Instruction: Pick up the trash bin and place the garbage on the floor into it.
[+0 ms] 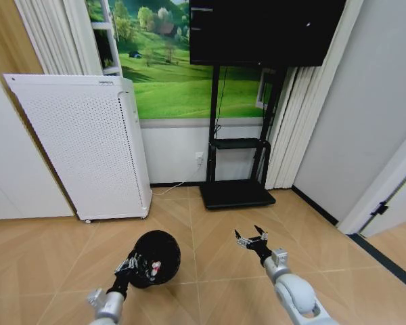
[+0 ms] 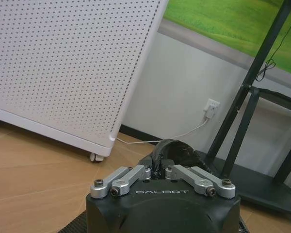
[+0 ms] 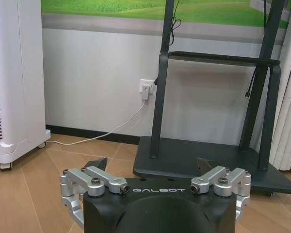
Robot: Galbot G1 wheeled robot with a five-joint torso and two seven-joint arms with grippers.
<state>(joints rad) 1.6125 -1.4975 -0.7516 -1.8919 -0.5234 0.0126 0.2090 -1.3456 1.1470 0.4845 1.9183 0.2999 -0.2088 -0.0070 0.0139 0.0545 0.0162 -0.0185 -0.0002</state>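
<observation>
Left gripper [image 1: 130,263] pinches the bin [image 1: 155,257] by its rim, holding it up over the floor [image 1: 210,271] with red-and-white garbage [image 1: 153,269] inside, while the right gripper [image 1: 252,237] hangs spread wide, empty, alongside.

The trash bin's [image 1: 157,257] near rim hides behind the left tool [image 1: 131,264]; its contents too small to tell.

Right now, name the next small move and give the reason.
Probably lower the trash bin to the floor and open the left gripper to let it go: the open right gripper holds nothing, and no litter lies in sight.
</observation>
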